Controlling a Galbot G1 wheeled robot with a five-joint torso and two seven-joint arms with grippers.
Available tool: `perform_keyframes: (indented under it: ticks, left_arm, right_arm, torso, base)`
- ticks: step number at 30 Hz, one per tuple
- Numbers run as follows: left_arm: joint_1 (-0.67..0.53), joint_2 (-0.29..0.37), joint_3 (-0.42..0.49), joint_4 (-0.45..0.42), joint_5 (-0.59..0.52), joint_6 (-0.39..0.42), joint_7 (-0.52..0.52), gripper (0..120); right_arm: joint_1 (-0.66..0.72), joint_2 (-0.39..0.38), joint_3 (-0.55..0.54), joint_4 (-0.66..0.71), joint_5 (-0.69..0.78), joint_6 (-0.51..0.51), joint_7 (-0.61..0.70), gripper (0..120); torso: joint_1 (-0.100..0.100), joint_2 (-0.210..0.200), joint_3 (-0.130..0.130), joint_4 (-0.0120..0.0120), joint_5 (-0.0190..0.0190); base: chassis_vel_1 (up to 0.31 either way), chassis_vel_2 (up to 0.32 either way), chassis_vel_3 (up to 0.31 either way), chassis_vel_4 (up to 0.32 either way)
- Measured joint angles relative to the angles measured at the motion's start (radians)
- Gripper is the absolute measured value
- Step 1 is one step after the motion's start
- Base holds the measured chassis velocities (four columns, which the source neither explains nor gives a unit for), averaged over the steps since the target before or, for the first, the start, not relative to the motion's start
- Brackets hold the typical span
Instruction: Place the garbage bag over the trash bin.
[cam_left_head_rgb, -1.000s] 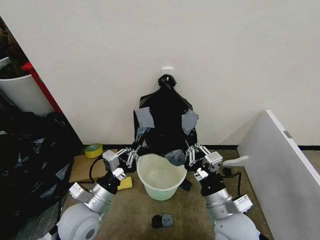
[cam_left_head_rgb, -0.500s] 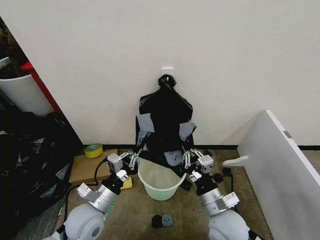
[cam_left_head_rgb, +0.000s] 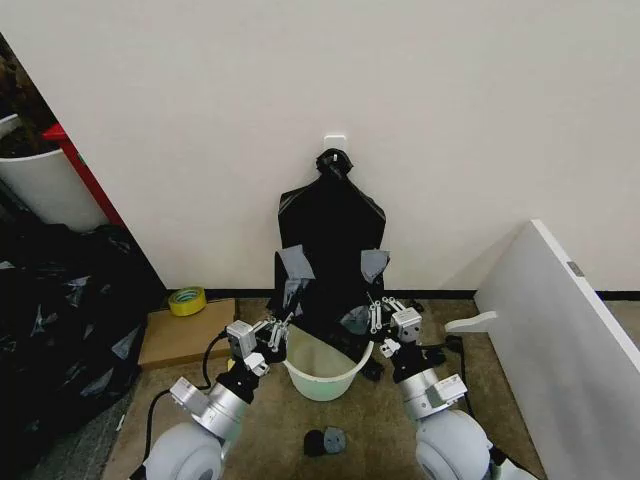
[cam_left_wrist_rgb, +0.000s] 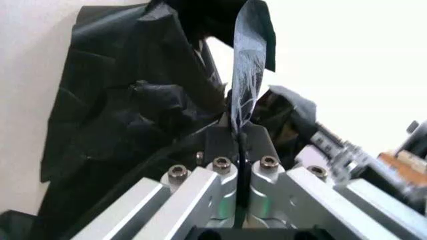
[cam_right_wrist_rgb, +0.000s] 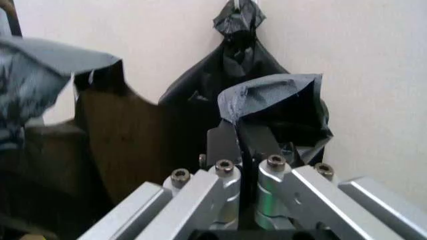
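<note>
The white trash bin (cam_left_head_rgb: 322, 384) stands on the floor between my arms, its mouth open. The black garbage bag (cam_left_head_rgb: 297, 267) hangs in front of the wall above the bin's far rim. My left gripper (cam_left_head_rgb: 283, 323) is shut on the bag's left edge, a thin strip (cam_left_wrist_rgb: 245, 85) rising from between its closed fingers (cam_left_wrist_rgb: 220, 140). My right gripper (cam_left_head_rgb: 376, 313) is shut on the right edge, a crumpled flap (cam_right_wrist_rgb: 273, 100) above its fingers (cam_right_wrist_rgb: 223, 142). Behind the bag, a flat black bundle (cam_left_head_rgb: 333, 215) hangs from a knot (cam_left_head_rgb: 335, 162) on the wall.
A big heap of black plastic sheeting (cam_left_head_rgb: 60, 310) lies at the left. A tape roll (cam_left_head_rgb: 187, 299) rests on cardboard (cam_left_head_rgb: 180, 340) beside it. A white board (cam_left_head_rgb: 560, 340) leans at the right. Small dark pieces (cam_left_head_rgb: 325, 440) lie on the floor before the bin.
Both grippers have moved inward toward each other near the bin's far rim, still holding the bag's edges. The bag's spread between them has narrowed.
</note>
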Motion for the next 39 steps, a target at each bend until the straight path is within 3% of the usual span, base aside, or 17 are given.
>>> perform_keyframes:
  ticks: [5, 14, 19, 22, 27, 34, 39]
  left_arm:
    - [0.000, -0.024, 0.003, 0.007, -0.022, 0.003, -0.002, 0]
    - [-0.028, -0.130, 0.030, 0.152, -0.003, 0.002, 0.000, 0]
    - [-0.036, -0.168, 0.030, 0.206, 0.051, -0.006, -0.006, 0]
    - [-0.033, -0.167, 0.023, 0.229, 0.144, -0.017, -0.032, 0]
    - [-0.004, -0.132, 0.008, 0.213, 0.224, -0.017, -0.067, 0]
    - [0.142, -0.014, -0.002, 0.093, 0.316, 0.066, -0.189, 0]
    - [0.175, 0.017, 0.008, 0.085, 0.377, 0.120, -0.261, 0]
  right_arm:
    - [-0.007, 0.004, -0.009, -0.019, -0.003, 0.024, -0.026, 0]
    - [-0.018, 0.016, -0.044, -0.084, -0.047, 0.050, -0.043, 0]
    - [-0.022, 0.013, -0.045, -0.096, -0.051, 0.046, -0.040, 0]
    - [-0.042, -0.002, -0.051, -0.094, -0.053, 0.024, -0.008, 0]
    - [-0.074, -0.034, -0.071, -0.045, -0.023, -0.047, 0.073, 0]
    - [-0.128, -0.145, -0.172, 0.147, 0.171, -0.326, 0.205, 0]
    - [-0.114, -0.167, -0.186, 0.157, 0.214, -0.454, 0.229, 0]
  torso:
    - [0.000, 0.000, 0.000, 0.0000, 0.0001]
    - [0.000, 0.000, 0.000, 0.0000, -0.0001]
    - [0.000, 0.000, 0.000, 0.0000, 0.0000]
    - [0.000, 0.000, 0.000, 0.0000, -0.0002]
    - [0.000, 0.000, 0.000, 0.0000, -0.0002]
    - [0.000, 0.000, 0.000, 0.0002, -0.0002]
    - [0.000, 0.000, 0.000, 0.0002, -0.0001]
  base:
    - [0.000, 0.000, 0.000, 0.000]
    - [0.000, 0.000, 0.000, 0.000]
    - [0.000, 0.000, 0.000, 0.000]
    - [0.000, 0.000, 0.000, 0.000]
    - [0.000, 0.000, 0.000, 0.000]
    - [0.000, 0.000, 0.000, 0.000]
    - [0.000, 0.000, 0.000, 0.000]
